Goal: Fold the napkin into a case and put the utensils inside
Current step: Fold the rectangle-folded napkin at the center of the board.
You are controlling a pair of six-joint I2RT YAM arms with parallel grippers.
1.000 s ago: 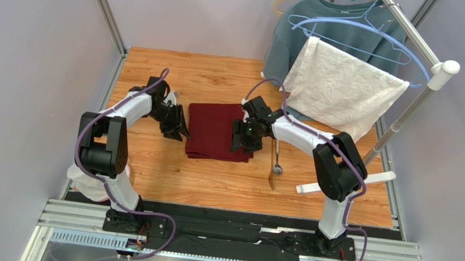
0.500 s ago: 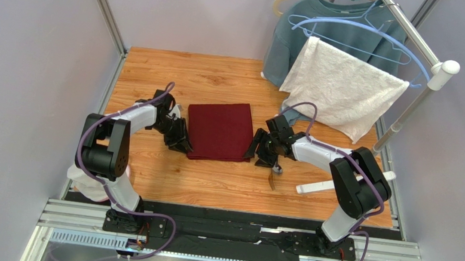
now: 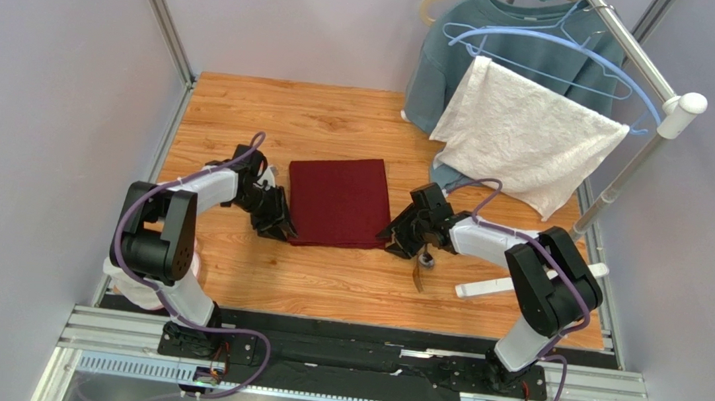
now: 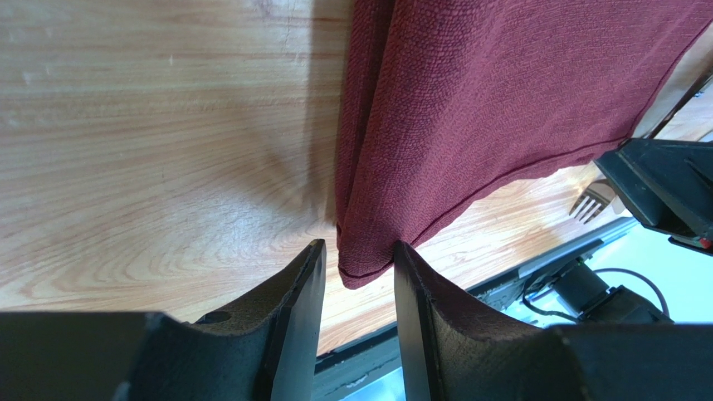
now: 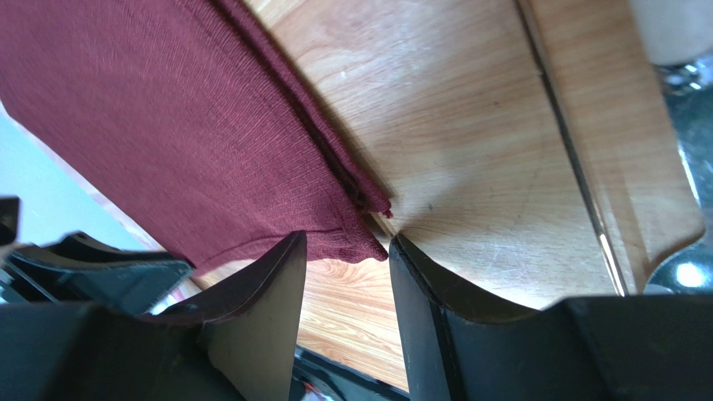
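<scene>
The maroon napkin point(image 3: 336, 201) lies flat on the table, folded to a rough square. My left gripper point(image 3: 281, 227) is low at its near-left corner. In the left wrist view that gripper point(image 4: 356, 246) is open, and the napkin point(image 4: 469, 100) has its corner between the two fingers, not pinched. My right gripper point(image 3: 393, 236) is at the near-right corner. It is open too point(image 5: 345, 238), and the frayed corner of the napkin point(image 5: 167, 125) sits just ahead of the gap. The silver spoon point(image 3: 427, 260) and the golden-brown fork point(image 3: 417, 279) lie right of the napkin, partly under the right arm. The fork's tines point(image 4: 592, 200) show past the cloth.
A white textured towel point(image 3: 528, 139) and a grey-blue sweatshirt point(image 3: 468, 43) hang on a rack at the back right. The rack's white foot point(image 3: 487, 286) lies on the table partly under the right arm. Grey walls enclose the wooden table point(image 3: 241, 109).
The right gripper left the napkin's right edge and came down to its near-right corner, narrowing its jaws. The left gripper slid nearer, to the near-left corner. The napkin lies flatter.
</scene>
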